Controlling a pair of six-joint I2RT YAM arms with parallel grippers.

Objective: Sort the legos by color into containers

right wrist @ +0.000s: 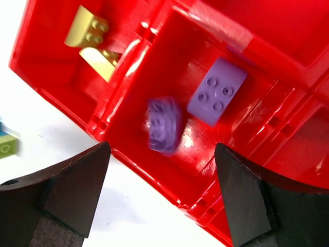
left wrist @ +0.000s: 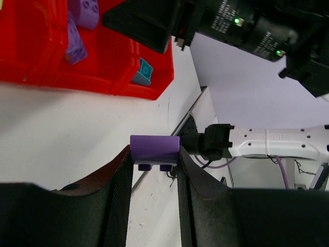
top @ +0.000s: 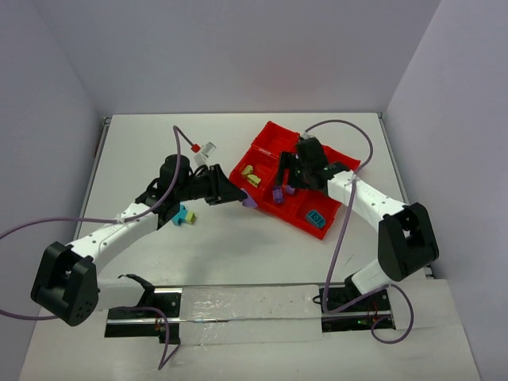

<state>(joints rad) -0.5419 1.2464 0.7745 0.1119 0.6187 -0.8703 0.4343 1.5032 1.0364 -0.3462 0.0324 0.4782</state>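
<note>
The red tray (top: pixel 270 143) lies tilted at the back right. My left gripper (top: pixel 244 198) is shut on a purple lego (left wrist: pixel 154 149), held above the table just left of the tray's near edge. My right gripper (top: pixel 287 179) hangs open and empty over the tray's middle compartment. In the right wrist view that compartment holds a purple lego (right wrist: pixel 216 91) lying flat and a second, blurred purple lego (right wrist: pixel 163 125). Pale yellow legos (right wrist: pixel 88 28) lie in the compartment to the left. A teal lego (top: pixel 316 217) lies in the near right compartment. A teal and yellow stack (top: pixel 184 215) lies on the table.
A small clear piece with a red end (top: pixel 205 148) is fixed to the left arm's wrist. The left arm's purple cable (top: pixel 178 143) arcs over the table. The right arm (top: pixel 373 208) stretches beside the tray's right edge.
</note>
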